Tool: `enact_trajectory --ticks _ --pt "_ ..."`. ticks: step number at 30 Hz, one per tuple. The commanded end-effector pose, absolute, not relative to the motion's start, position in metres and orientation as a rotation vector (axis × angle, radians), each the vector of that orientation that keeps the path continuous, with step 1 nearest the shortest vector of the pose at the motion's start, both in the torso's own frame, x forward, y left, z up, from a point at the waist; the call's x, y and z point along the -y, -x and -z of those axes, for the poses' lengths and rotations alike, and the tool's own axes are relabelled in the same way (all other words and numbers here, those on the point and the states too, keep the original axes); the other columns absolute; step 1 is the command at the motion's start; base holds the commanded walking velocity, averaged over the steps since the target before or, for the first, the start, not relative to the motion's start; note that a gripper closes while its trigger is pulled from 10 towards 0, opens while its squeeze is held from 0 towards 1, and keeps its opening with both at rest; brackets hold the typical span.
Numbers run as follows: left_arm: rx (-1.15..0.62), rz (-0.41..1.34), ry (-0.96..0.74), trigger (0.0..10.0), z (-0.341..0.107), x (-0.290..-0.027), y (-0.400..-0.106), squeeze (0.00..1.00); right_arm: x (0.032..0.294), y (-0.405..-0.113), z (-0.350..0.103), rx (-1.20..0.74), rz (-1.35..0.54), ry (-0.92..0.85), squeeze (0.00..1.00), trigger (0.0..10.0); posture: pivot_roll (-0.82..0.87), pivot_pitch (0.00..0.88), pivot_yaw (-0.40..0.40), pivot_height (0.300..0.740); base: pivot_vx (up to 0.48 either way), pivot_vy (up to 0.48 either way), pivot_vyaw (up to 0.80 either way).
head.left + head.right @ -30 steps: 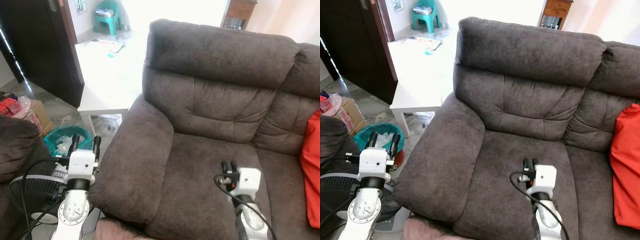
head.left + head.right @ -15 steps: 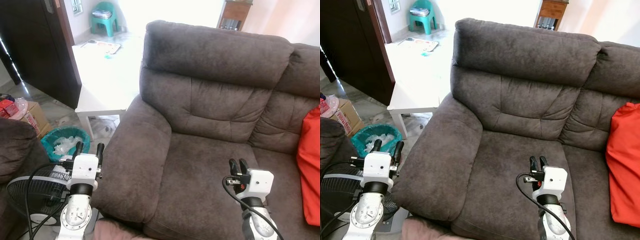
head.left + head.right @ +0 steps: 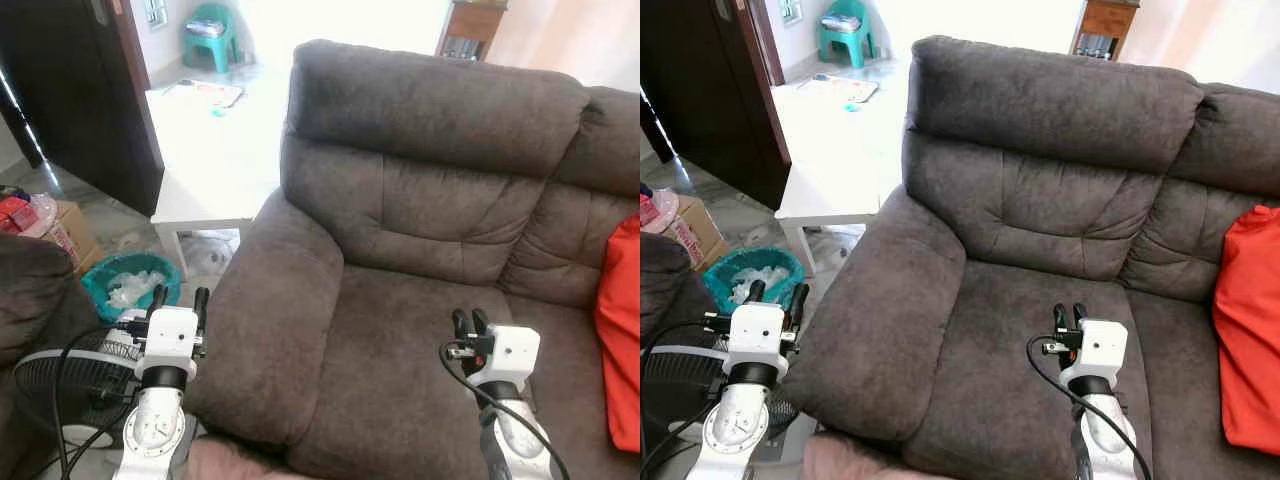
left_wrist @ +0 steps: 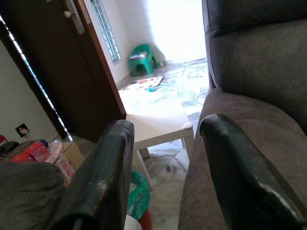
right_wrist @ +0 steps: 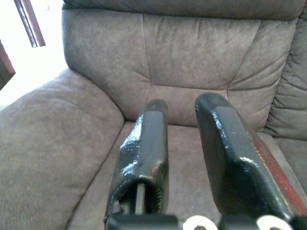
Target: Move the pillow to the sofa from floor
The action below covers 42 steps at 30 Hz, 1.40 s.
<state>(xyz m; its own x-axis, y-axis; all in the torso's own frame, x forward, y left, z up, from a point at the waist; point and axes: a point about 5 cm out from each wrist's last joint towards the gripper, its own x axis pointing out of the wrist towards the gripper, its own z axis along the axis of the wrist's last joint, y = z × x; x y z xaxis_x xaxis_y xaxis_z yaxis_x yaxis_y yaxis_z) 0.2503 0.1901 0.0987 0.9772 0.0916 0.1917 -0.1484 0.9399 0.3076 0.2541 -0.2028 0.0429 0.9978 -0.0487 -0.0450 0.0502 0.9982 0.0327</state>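
Note:
A red pillow [image 3: 622, 340] leans on the right seat of the dark brown sofa [image 3: 420, 210], cut off by the frame edge. My right gripper [image 3: 467, 318] hovers over the left seat cushion, its fingers [image 5: 144, 153] a narrow gap apart with nothing between them. Beside the sofa's left armrest [image 3: 275, 320], above the floor, my left gripper [image 3: 179, 296] stands open and empty, its fingers [image 4: 112, 172] wide apart. A pinkish soft thing [image 3: 215, 462] shows at the bottom edge below the armrest; I cannot tell what it is.
Left of the sofa stands a white low table [image 3: 215, 150]. A teal basket [image 3: 125, 285] and a floor fan [image 3: 60, 385] with black cables sit near my left arm. Another dark seat [image 3: 25, 280], a cardboard box [image 3: 75, 225] and a dark door [image 3: 80, 80] lie further left.
The camera has shifted slightly over the second. My right gripper has drifted a little over the seat cushion. Both grippers stay empty.

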Motion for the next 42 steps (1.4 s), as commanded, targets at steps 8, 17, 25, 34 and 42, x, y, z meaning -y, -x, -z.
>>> enact_trajectory --ticks 8,17,25,34,42 --pt "0.161 -0.125 -0.311 10.0 -0.097 -0.19 -0.252 0.0 0.202 -0.256 -0.047 -0.048 0.048 -0.024 0.0 10.0 0.17 0.0 -0.102 0.61 0.0 0.0 0.0" --pt "0.155 -0.132 -0.31 10.0 -0.095 -0.189 -0.252 0.0 0.199 -0.257 -0.046 -0.057 0.032 -0.011 0.0 10.0 0.17 0.0 -0.105 0.61 0.0 0.0 0.0" --pt "0.15 -0.143 -0.31 10.0 -0.094 -0.191 -0.252 0.0 0.199 -0.254 -0.04 -0.088 0.023 -0.011 0.0 10.0 0.18 0.0 -0.11 0.61 0.0 0.0 0.0" --pt "0.087 -0.133 -0.296 10.0 -0.082 -0.192 -0.25 0.0 0.198 -0.254 -0.034 -0.117 0.014 -0.014 0.0 10.0 0.17 0.001 -0.11 0.61 0.0 0.0 0.0" --pt "-0.094 -0.05 -0.234 10.0 -0.049 -0.194 -0.245 0.0 0.2 -0.252 -0.023 -0.166 0.01 -0.008 0.0 10.0 0.18 0.003 -0.111 0.61 0.0 0.0 0.0"
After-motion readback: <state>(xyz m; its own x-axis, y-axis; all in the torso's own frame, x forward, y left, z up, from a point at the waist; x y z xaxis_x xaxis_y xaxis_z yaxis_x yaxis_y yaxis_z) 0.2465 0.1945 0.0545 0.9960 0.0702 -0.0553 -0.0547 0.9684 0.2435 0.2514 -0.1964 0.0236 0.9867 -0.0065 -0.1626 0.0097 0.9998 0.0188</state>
